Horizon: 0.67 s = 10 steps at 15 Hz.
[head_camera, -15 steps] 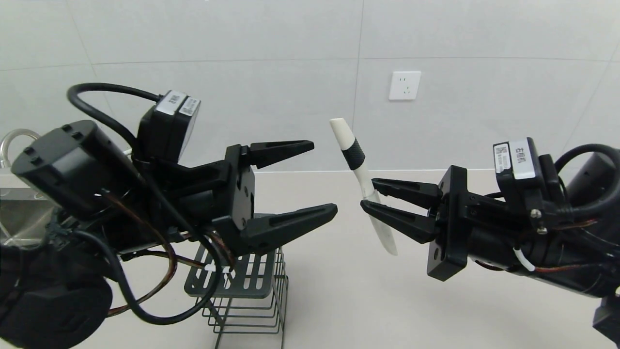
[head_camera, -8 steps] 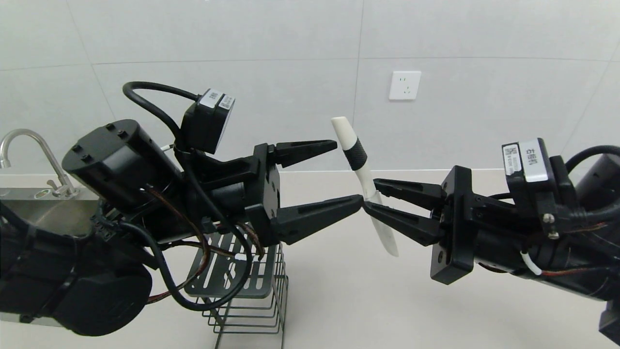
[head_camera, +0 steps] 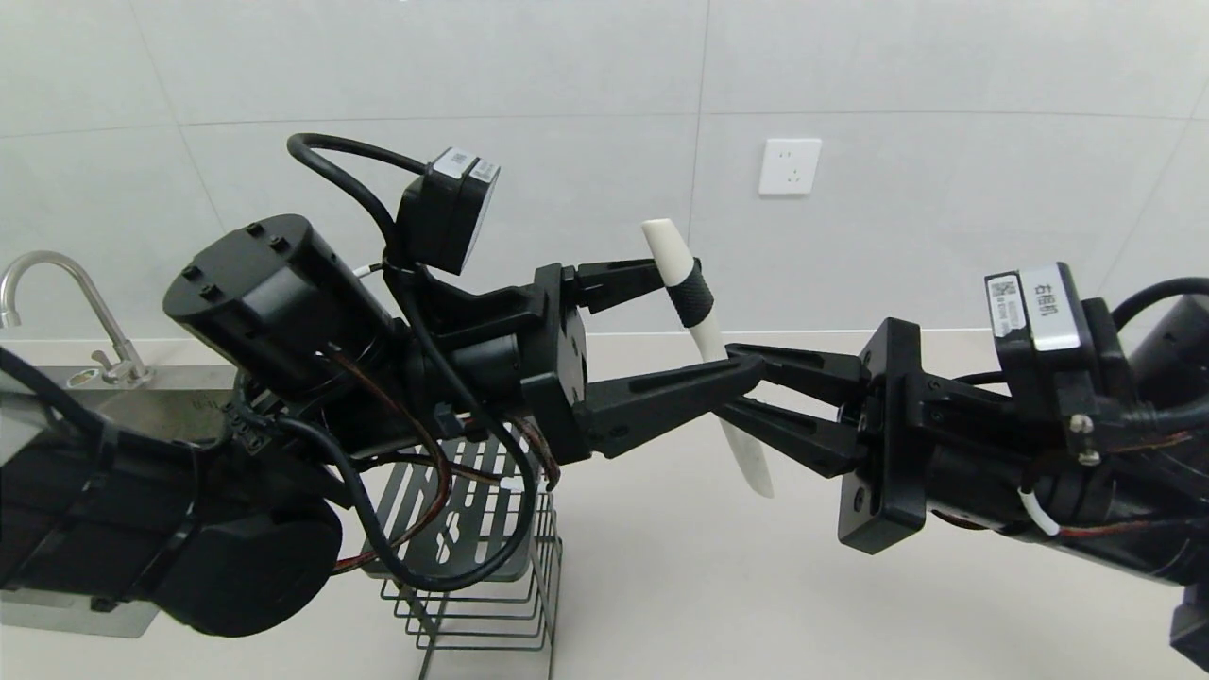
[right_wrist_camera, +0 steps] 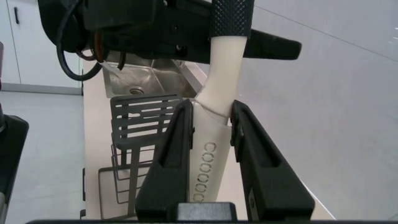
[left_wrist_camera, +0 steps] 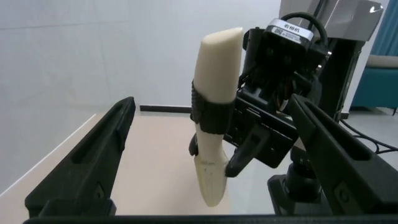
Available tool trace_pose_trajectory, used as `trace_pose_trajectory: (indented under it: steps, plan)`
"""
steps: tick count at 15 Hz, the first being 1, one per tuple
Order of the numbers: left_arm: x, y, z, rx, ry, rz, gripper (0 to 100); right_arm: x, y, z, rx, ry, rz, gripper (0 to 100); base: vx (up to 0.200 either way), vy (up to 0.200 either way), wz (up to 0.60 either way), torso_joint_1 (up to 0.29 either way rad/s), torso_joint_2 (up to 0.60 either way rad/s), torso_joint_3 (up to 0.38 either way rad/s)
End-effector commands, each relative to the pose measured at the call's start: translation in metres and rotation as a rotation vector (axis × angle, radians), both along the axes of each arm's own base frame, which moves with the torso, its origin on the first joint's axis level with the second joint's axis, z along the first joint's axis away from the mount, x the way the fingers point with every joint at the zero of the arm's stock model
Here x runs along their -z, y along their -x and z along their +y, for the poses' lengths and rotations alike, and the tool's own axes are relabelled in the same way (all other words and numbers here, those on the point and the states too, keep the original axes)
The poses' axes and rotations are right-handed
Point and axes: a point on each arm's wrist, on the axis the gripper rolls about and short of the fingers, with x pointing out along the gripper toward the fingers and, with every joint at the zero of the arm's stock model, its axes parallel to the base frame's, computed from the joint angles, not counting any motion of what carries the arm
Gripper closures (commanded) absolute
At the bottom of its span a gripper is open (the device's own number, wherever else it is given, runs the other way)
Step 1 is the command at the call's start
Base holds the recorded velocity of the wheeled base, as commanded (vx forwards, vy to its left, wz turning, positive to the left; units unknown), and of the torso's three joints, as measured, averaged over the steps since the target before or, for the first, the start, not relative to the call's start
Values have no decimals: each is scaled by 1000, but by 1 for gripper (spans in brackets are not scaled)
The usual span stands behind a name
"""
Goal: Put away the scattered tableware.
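- The right claw (head_camera: 732, 380) is closed on a white knife (head_camera: 706, 331). Its two fingers press the narrow edges of the blade just below where the handle begins, as the right wrist view shows (right_wrist_camera: 208, 168).
- The knife is held in the air above the counter (head_camera: 680, 586).
- Its long axis stands close to upright. The blunt handle end points up and leans a little toward the robot's left, and the blade tip points down and a little toward the right.
- The handle is white with a black knurled band around it. A row of small round marks runs along the blade.
- The left claw (head_camera: 725, 316) is spread wide, with nothing clamped in it.
- Its fingers straddle the knife handle. In the head view the upper finger reaches the black band, and the lower one crosses in front of the right claw's fingers.
- In the left wrist view the handle (left_wrist_camera: 214, 124) stands between the two fingers with a gap on each side.
- Below the left arm, a dark wire rack (head_camera: 472, 529) with a slotted top plate stands on the pale beige counter.
- A stainless sink (head_camera: 142, 401) with a curved faucet (head_camera: 57, 283) is at the robot's far left.
- Behind everything is a wall of large grey tiles with a white socket (head_camera: 790, 166).
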Motion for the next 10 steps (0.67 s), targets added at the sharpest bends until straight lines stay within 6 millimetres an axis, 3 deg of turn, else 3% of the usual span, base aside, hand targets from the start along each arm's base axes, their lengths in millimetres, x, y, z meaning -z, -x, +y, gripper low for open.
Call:
trace_pose_trajectory:
  steps: [1,5,6,10]
  plan:
    - [-4,0,-1,0,12,-8,0,0,0,0,0,-1,-1,100,0,0,0,0,0,0]
    - [-9,0,-4,3,28,-24,0,-1,-1,0,2,-4,-4,100,0,0,0,0,0,0]
    - [-9,-1,-4,3,26,-22,100,-3,-1,1,2,-7,-8,100,0,0,0,0,0,0]
    - [-9,0,-5,7,34,-31,100,-6,-2,2,2,-16,-19,100,0,0,0,0,0,0]
